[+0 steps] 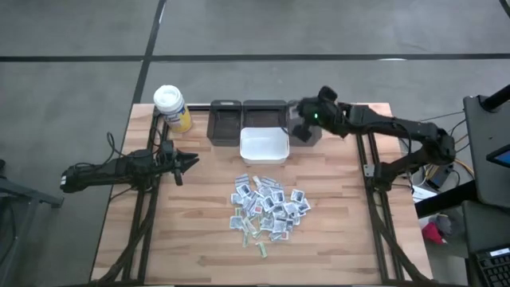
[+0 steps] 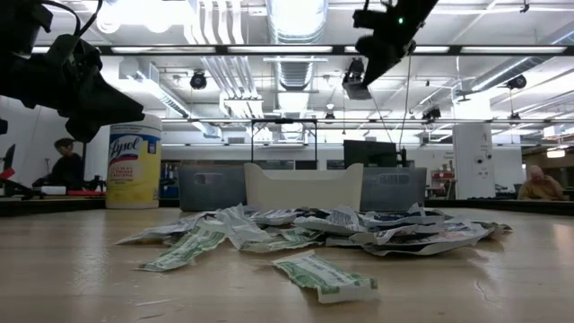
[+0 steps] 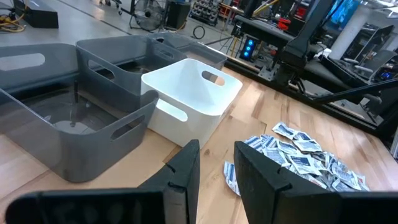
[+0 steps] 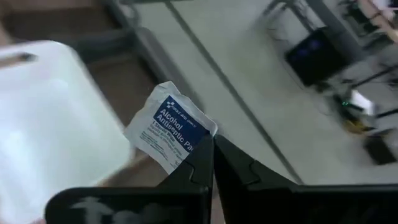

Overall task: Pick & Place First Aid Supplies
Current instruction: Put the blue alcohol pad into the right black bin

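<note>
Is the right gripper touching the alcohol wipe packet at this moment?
Touching. In the right wrist view, the right gripper has its fingers shut on one corner of the alcohol wipe packet, which sticks out beyond the tips.

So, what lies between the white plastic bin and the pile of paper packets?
Only bare wooden table lies between white bin and packet pile, in the high view.

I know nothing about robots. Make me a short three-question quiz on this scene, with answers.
1. True or false: the right gripper holds a packet.
2. What is printed on that packet?
3. Where do most packets lie? A) in the white bin B) in a pile on the table C) in the grey bins

Key: 1. True, pinched by one corner, above the bins. 2. Alcohol Antiseptic. 3. B. The left gripper waits open, empty, beside the yellow bottle.
</note>
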You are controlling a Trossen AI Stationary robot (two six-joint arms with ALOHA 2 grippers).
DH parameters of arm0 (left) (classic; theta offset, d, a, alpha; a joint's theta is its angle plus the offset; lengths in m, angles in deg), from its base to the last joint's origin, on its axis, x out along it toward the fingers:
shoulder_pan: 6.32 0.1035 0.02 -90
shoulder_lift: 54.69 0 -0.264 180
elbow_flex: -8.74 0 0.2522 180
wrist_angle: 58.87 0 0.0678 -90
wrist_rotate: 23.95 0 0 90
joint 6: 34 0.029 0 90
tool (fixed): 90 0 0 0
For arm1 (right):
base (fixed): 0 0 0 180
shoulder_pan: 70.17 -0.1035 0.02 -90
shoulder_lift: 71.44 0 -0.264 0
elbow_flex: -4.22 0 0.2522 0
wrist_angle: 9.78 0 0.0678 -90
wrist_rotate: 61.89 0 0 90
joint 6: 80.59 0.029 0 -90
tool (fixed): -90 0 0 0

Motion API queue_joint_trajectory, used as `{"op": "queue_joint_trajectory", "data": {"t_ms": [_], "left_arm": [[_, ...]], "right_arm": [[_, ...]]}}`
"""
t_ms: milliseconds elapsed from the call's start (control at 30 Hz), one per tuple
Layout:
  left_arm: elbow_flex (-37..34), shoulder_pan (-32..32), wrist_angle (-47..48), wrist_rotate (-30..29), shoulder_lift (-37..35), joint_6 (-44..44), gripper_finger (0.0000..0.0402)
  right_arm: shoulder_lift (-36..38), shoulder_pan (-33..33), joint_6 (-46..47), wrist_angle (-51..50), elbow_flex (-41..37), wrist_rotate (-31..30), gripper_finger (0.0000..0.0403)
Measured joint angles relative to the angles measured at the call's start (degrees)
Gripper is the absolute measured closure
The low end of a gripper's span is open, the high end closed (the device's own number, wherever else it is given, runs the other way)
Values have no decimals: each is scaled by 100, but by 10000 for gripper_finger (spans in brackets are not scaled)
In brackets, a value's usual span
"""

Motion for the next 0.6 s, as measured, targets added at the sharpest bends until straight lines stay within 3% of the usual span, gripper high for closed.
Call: {"op": "queue_joint_trajectory", "data": {"t_ms": [167, 333, 467, 600], "left_arm": [[0, 1, -1, 0, 0, 0, 307], [0, 1, 1, 0, 0, 1, 307], [0, 1, -1, 0, 0, 2, 307], [0, 0, 0, 0, 0, 1, 307]], "right_arm": [[-260, 797, -236, -9, -61, 81, 394], [-770, 1472, -259, -10, -111, 727, 394], [-1298, 1790, -263, -5, -113, 1250, 394], [-1818, 1887, -350, -9, -95, 1291, 394]]}}
